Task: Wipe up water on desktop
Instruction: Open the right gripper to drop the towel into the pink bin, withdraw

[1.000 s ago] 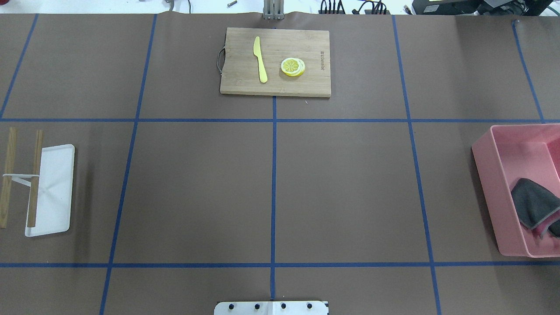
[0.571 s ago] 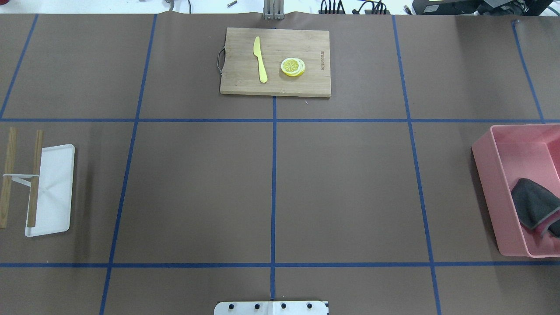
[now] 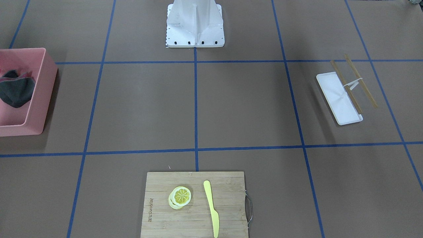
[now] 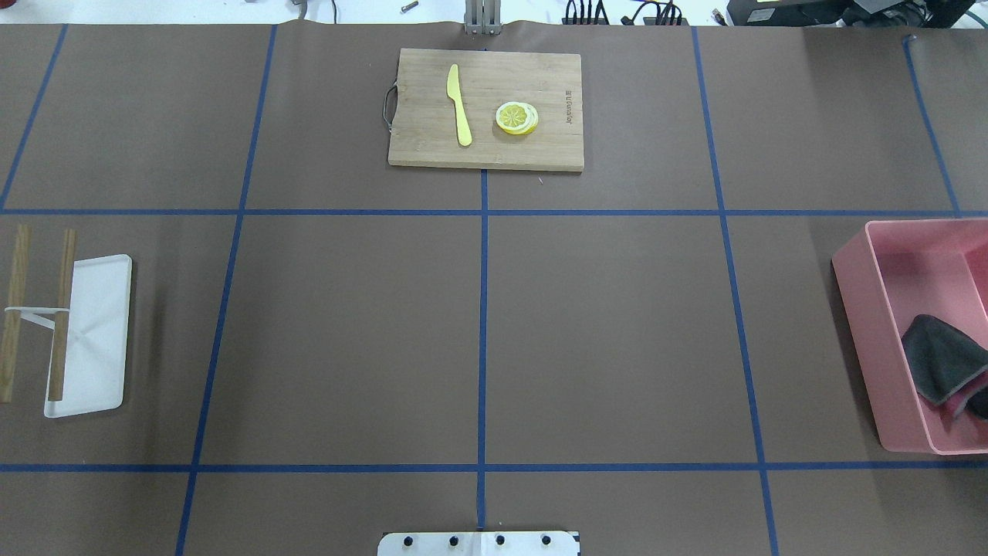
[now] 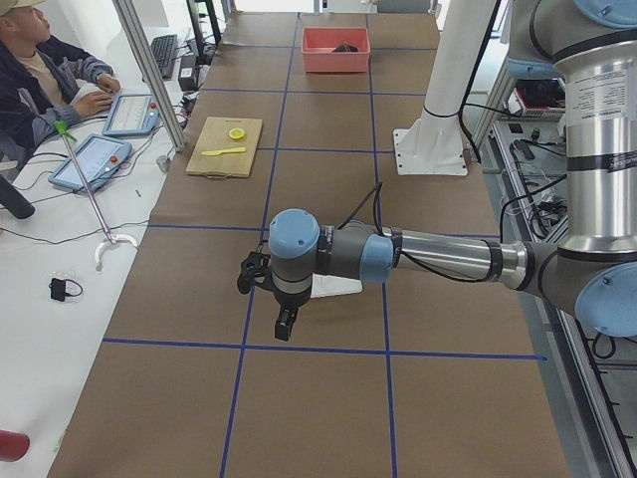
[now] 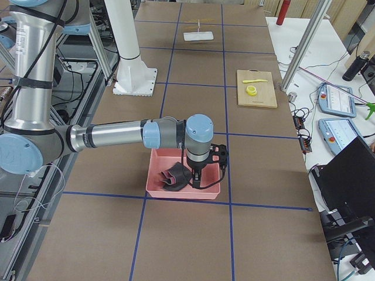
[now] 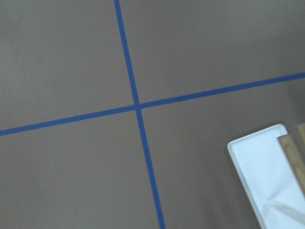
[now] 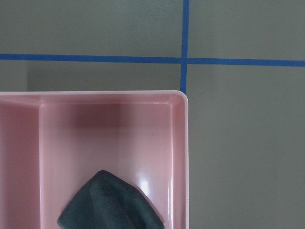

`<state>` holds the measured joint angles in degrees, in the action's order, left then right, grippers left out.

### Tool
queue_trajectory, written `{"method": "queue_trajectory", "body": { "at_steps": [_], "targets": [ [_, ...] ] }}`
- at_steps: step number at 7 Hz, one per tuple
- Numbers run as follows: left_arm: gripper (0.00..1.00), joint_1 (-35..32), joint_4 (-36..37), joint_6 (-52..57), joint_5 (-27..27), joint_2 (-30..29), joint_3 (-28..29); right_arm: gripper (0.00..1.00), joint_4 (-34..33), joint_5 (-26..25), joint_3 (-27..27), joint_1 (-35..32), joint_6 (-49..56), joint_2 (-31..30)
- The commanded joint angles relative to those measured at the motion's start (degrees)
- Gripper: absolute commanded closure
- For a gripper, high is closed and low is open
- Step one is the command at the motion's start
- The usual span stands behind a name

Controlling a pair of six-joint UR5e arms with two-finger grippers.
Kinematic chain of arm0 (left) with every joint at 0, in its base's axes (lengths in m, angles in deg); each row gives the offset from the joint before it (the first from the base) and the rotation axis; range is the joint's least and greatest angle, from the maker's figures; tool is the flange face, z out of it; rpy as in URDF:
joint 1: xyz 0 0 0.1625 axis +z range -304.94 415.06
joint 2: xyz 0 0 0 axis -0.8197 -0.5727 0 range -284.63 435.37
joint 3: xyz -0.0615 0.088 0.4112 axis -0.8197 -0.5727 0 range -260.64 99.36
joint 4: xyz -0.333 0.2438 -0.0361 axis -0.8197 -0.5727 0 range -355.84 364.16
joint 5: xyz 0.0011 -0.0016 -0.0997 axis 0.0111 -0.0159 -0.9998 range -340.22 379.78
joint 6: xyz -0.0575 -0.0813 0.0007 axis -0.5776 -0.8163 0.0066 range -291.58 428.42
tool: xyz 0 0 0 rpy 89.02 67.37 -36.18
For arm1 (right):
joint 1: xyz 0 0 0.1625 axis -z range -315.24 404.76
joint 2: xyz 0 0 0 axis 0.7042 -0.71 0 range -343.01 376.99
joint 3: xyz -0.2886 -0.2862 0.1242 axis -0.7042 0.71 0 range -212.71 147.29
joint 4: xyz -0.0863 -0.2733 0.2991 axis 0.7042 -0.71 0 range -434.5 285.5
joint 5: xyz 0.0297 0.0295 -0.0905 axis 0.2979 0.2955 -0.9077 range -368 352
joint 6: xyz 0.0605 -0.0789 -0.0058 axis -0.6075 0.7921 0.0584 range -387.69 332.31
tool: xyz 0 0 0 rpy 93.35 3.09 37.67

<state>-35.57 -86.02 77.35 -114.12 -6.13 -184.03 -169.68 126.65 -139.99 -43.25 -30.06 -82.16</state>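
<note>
The brown desktop [image 4: 347, 340] with its blue tape grid shows no wet patch that I can make out. A dark grey cloth [image 4: 942, 359] lies in the pink bin [image 4: 864, 324] at the right edge. It also shows in the right wrist view [image 8: 114, 205]. My right gripper [image 6: 196, 175] hangs over the bin, high above the cloth [image 6: 174, 177]. My left gripper [image 5: 286, 321] hangs over the desktop beside the white tray [image 5: 333, 287]. Both grippers show only in the side views, so I cannot tell whether either is open or shut.
A bamboo cutting board [image 4: 432, 147] with a yellow knife [image 4: 460, 108] and lemon slices [image 4: 516, 118] lies at the far middle. A white tray [image 4: 96, 340] with a wooden-bar rack stands at the left. The foot plate of a white post is at the near middle.
The dark cloth's outline in the pink bin shifts very slightly. Nothing else has visibly changed.
</note>
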Motion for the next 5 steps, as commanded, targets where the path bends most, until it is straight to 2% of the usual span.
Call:
{"method": "queue_trajectory", "body": {
  "at_steps": [1, 2, 3, 5],
  "targets": [
    [0.02, -0.5, 0.9, 0.9, -1.1, 0.5, 0.6, 0.00, 0.8, 0.5, 0.4, -0.1, -0.3, 0.2],
    [0.02, -0.4, 0.9, 0.5, -1.4, 0.5, 1.2, 0.00, 0.8, 1.4, 0.4, -0.1, -0.4, 0.4],
    [0.02, -2.8, 0.4, 0.6, -6.2, -0.9, 0.5, 0.00, 0.9, 8.5, -3.1, -0.2, -0.5, 0.4],
    [0.02, -2.8, 0.4, 0.5, -6.4, -0.9, 0.4, 0.00, 0.8, 8.4, -2.3, -0.1, -0.1, 0.6]
  ]
}}
